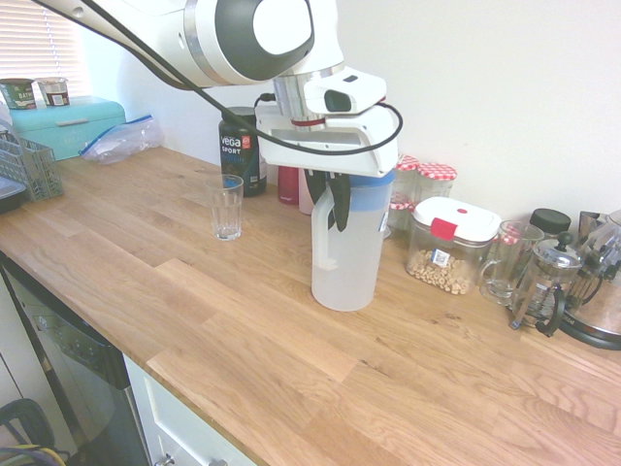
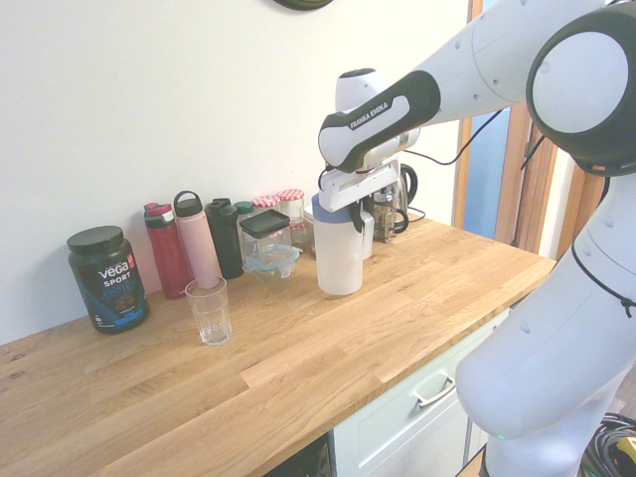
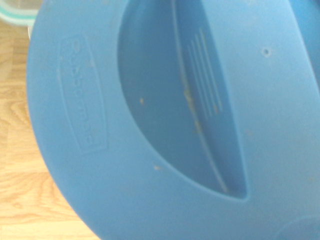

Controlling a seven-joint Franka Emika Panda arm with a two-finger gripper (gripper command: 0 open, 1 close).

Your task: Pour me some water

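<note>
The tall frosted-white jug point(image 1: 349, 248) point(image 2: 340, 253) with a blue lid stands upright near the middle of the wooden counter point(image 1: 291, 369). The water point(image 1: 344, 282) shows faintly through its lower part. My gripper point(image 1: 328, 199) point(image 2: 356, 214) comes down from above and is shut on the jug's side handle. I cannot tell whether the jug's base touches the counter. An empty clear drinking glass point(image 1: 227, 207) point(image 2: 209, 310) stands apart from the jug, toward the protein tub. The blue lid point(image 3: 150, 125) fills the wrist view.
Along the wall stand a dark Vega Sport tub point(image 1: 242, 146) point(image 2: 107, 278), red, pink and black bottles point(image 2: 189, 248), jars, a cereal container point(image 1: 451, 248), a glass mug point(image 1: 505, 262) and a French press point(image 1: 543, 282). A teal bread bin point(image 1: 68, 121) and dish rack point(image 1: 24, 165) sit farther off.
</note>
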